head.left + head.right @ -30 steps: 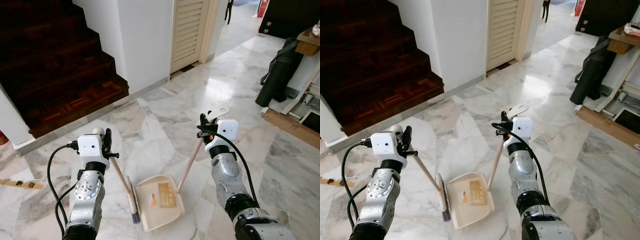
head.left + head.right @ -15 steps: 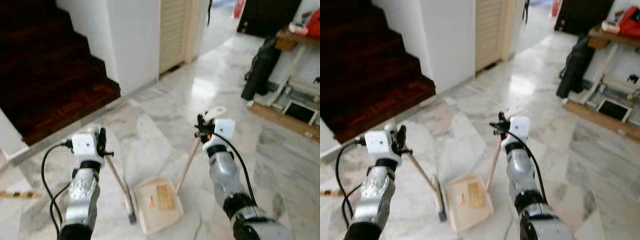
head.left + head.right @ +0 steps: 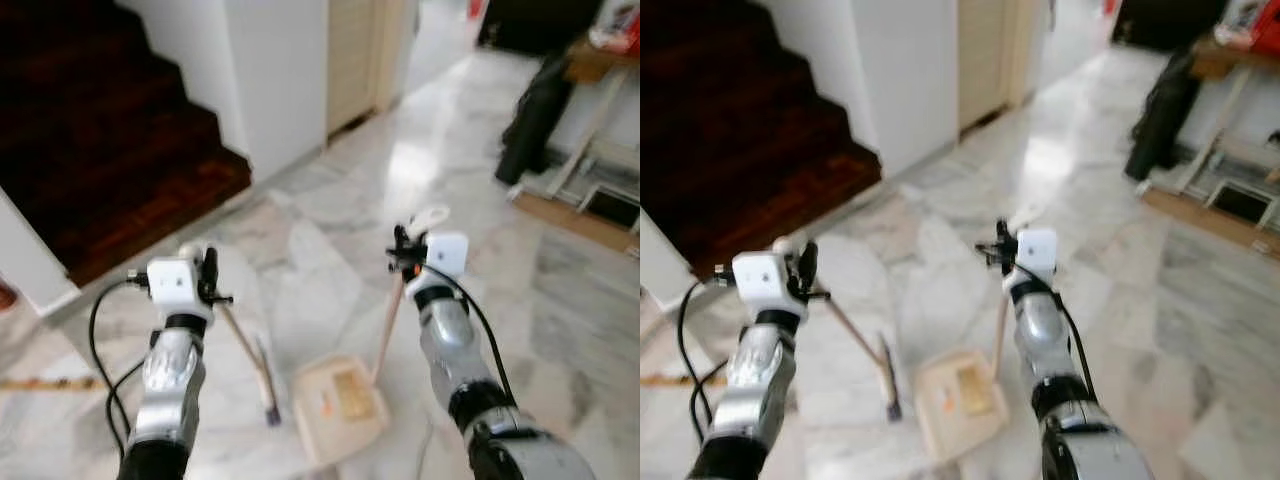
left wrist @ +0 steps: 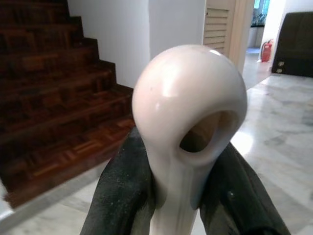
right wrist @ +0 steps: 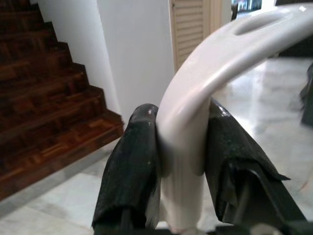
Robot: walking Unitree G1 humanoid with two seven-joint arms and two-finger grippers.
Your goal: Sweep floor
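sweeping, marble floor [image 3: 330,250]. left gripper [image 3: 212,283] fingers clamped on broom [image 3: 262,375] handle; right gripper [image 3: 402,255] clamped on dustpan [image 3: 340,405] handle. pan rests beside bristles, scraps inside. advice: keep pan lip flat, short strokes toward it.

Pale grey-white marble tile floor [image 3: 330,240], glossy, w/ bright light patch near centre. Dark red-brown wooden staircase [image 3: 110,150] on left, beside white wall pillar [image 3: 275,70]. Cream louvred door [image 3: 350,55] behind. Black upright bag [image 3: 530,115] far right, blurred.
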